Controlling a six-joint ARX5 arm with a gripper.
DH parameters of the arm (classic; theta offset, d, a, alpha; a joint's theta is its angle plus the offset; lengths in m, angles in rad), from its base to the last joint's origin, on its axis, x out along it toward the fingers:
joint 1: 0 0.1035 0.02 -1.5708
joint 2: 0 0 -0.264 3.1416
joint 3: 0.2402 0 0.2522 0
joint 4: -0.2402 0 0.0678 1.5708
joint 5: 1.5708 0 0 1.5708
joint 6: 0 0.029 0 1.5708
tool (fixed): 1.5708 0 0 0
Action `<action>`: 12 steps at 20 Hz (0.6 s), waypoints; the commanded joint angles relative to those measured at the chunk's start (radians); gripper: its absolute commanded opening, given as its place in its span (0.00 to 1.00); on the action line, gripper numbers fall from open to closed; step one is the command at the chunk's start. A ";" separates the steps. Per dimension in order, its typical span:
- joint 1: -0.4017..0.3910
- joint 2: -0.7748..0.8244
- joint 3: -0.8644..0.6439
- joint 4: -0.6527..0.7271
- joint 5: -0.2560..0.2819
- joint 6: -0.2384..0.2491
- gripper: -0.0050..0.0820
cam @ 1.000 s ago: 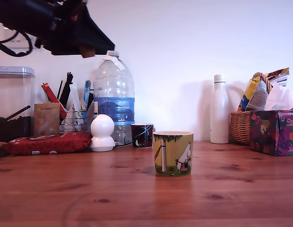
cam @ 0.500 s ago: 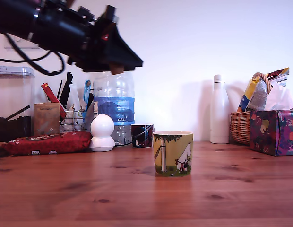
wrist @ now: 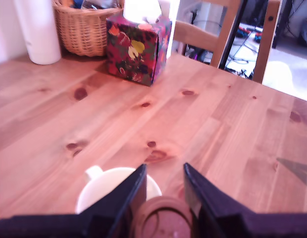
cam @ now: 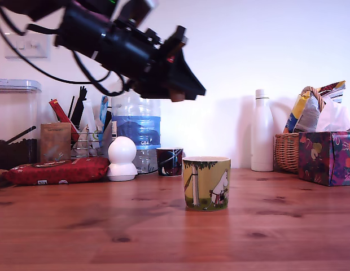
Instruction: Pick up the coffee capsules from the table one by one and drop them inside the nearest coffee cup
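Upper centre of the exterior view, gripper (cam: pixel 176 94) is gripping a capsule (wrist: pixel 161 220), carrying it toward the cup (cam: pixel 206 183) for dropping.

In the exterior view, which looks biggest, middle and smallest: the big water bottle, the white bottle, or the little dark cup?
Largest to smallest:
1. Clear plastic water bottle with blue label
2. White metal bottle
3. Small dark navy patterned cup
All three stand at the back, so the ranking seems fair.

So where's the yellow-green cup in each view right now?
Exterior view: cup stands on the table near centre, below the pincer.
Wrist view: its pale rim, inside and handle show, just past the pincer holding a capsule.
Shared landmark: the floral tissue box.
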 commanded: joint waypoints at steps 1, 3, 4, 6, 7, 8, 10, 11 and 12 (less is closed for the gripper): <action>-0.009 0.049 0.049 -0.033 0.005 -0.001 0.20; -0.011 0.096 0.095 -0.071 0.005 0.001 0.20; -0.011 0.116 0.113 -0.085 0.005 0.009 0.20; -0.016 0.158 0.150 -0.108 0.004 0.035 0.20; -0.018 0.179 0.174 -0.128 0.003 0.042 0.20; -0.018 0.197 0.199 -0.159 -0.003 0.045 0.20; -0.024 0.241 0.249 -0.204 -0.015 0.061 0.20; -0.025 0.260 0.273 -0.223 -0.015 0.066 0.20; -0.026 0.278 0.295 -0.239 -0.019 0.078 0.20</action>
